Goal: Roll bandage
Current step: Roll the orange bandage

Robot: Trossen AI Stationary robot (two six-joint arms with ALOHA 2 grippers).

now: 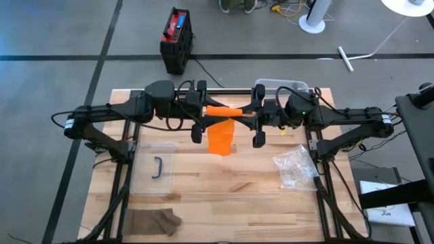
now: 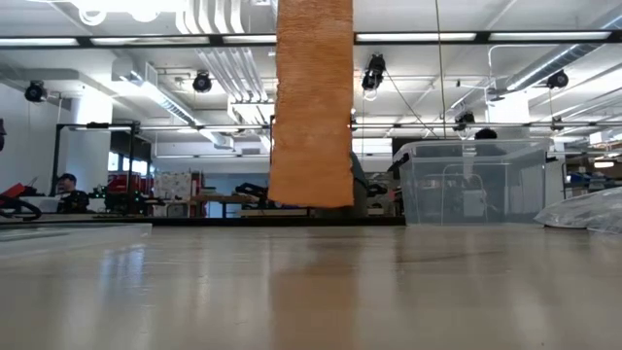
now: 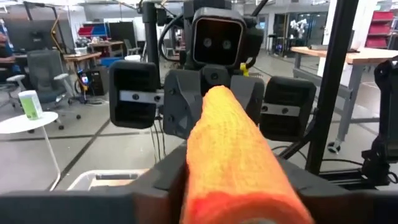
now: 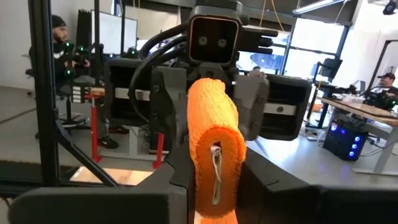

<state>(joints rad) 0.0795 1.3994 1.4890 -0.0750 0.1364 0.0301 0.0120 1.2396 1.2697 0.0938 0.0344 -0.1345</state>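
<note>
From above, the left gripper and right gripper face each other over the wooden table, the orange bandage rolled between them, its loose tail hanging below; at table level, that tail hangs clear of the tabletop; both wrist views show narrow jaws clamped on the roll's ends.
</note>
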